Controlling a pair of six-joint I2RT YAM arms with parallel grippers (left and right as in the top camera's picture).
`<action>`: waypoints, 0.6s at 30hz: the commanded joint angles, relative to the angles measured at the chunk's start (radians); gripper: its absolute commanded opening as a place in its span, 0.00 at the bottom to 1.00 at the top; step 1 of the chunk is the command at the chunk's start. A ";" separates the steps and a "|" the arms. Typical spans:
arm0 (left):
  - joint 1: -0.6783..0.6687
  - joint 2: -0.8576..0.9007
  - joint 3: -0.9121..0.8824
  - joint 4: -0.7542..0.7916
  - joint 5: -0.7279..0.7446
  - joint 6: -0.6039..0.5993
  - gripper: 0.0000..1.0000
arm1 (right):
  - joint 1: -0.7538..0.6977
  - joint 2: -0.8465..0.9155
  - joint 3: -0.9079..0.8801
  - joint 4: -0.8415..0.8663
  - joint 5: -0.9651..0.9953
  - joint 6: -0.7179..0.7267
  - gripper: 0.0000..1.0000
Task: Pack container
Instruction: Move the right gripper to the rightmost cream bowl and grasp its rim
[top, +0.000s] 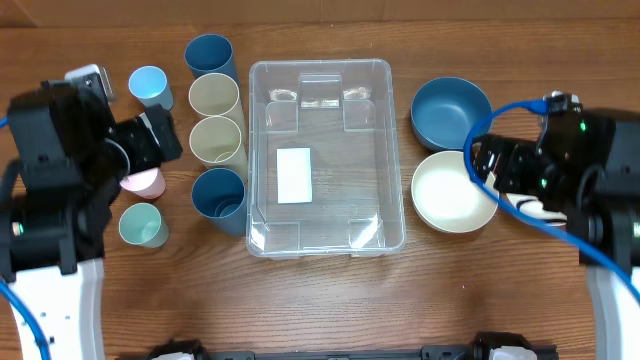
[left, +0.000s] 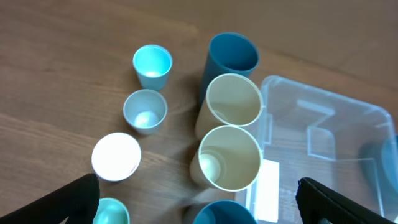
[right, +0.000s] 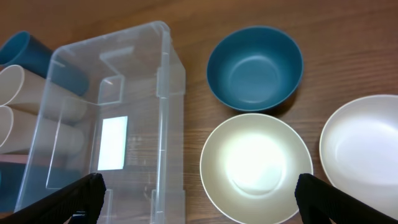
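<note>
The left fingers (left: 71, 198) show as two black tips in the lower corners of the left wrist view. They are spread wide apart and grip nothing, with the cups below them. The right fingers (right: 78, 196) stand the same way in the right wrist view, wide apart and holding nothing, above the cream bowl (right: 256, 167).

The container (top: 350, 170) sits upright in the middle of the bench (top: 330, 310), with a white label (top: 294, 175) on its base. Just beside its left wall runs a column of four tall cups. From far to near they are a dark blue cup (top: 208, 55), a cream cup (top: 214, 95), a second cream cup (top: 217, 140) and a second dark blue cup (top: 218, 195).

Further left stand the small cups: a light blue cup (top: 150, 87), a grey-blue cup (left: 145, 111), a pink cup (top: 148, 184) partly under the left arm, and a pale green cup (top: 142, 225).

Right of the container lies a dark blue bowl (top: 450, 112), with the cream bowl in front of it; both are near the container wall but apart from it. A white bowl (right: 364, 152) lies just right of the cream one.
</note>
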 joint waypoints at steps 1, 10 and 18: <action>0.058 0.047 0.103 -0.023 -0.011 0.028 1.00 | -0.077 0.100 0.026 -0.028 0.011 0.034 1.00; 0.142 0.056 0.112 -0.056 -0.110 0.031 1.00 | -0.334 0.300 0.025 -0.074 -0.050 0.101 1.00; 0.142 0.056 0.111 -0.123 -0.144 0.031 1.00 | -0.644 0.439 0.024 -0.032 -0.044 0.135 1.00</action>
